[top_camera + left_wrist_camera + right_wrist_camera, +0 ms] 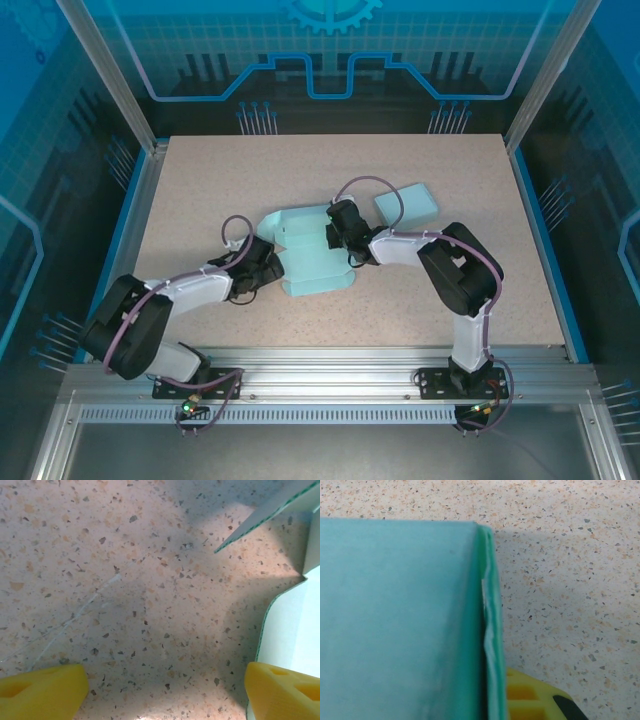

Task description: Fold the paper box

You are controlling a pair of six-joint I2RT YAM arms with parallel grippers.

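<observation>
Currently a wall of the paper box (312,258) is clenched by the right gripper (335,243), while the left gripper (165,682) is held spread wide beside it.

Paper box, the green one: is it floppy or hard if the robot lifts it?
Probably floppy: the paper box lies partly flat, its thin flaps spread on the table. Its wall edge looks wavy, so it likely bends and creases easily. Being such thin sheet, it is probably light and would slide if pushed.
</observation>
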